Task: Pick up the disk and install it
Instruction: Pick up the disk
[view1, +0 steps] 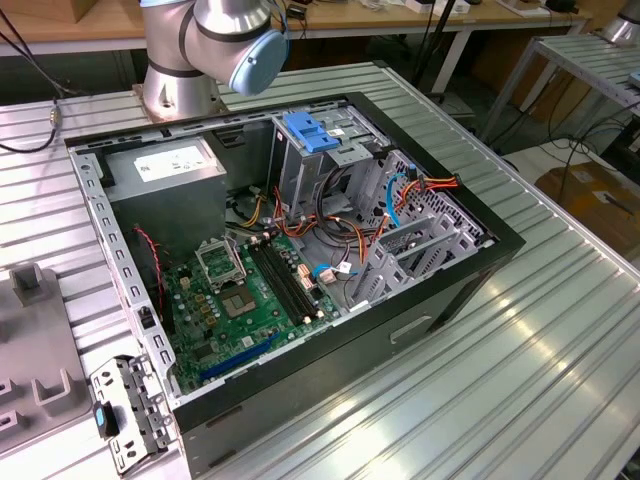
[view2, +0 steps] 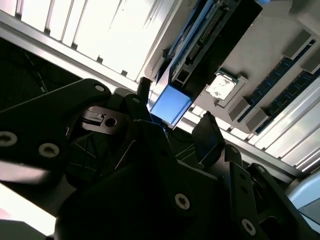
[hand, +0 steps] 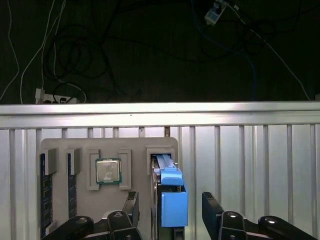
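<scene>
The disk (hand: 169, 197) stands on edge in a slot of a grey holder tray (hand: 60, 150), its blue plastic rail facing the camera. In the second wrist view the disk (view2: 205, 40) shows as a dark slab with a blue end tab. My gripper (hand: 170, 200) is open and straddles the disk, with one dark finger (hand: 131, 205) on each side and a gap between each finger and the disk. The gripper (view2: 175, 115) sits just short of the blue tab and is not touching it.
The same tray holds a processor chip (hand: 108, 171) and memory sticks (hand: 45, 190). In the exterior view an open computer case (view1: 480, 260) lies on the ribbed metal table, with a green motherboard (view1: 250, 300), a grey power-supply box (view1: 165, 165) and a blue-topped cage (view1: 310, 135). The arm's base (view1: 180, 70) stands behind it.
</scene>
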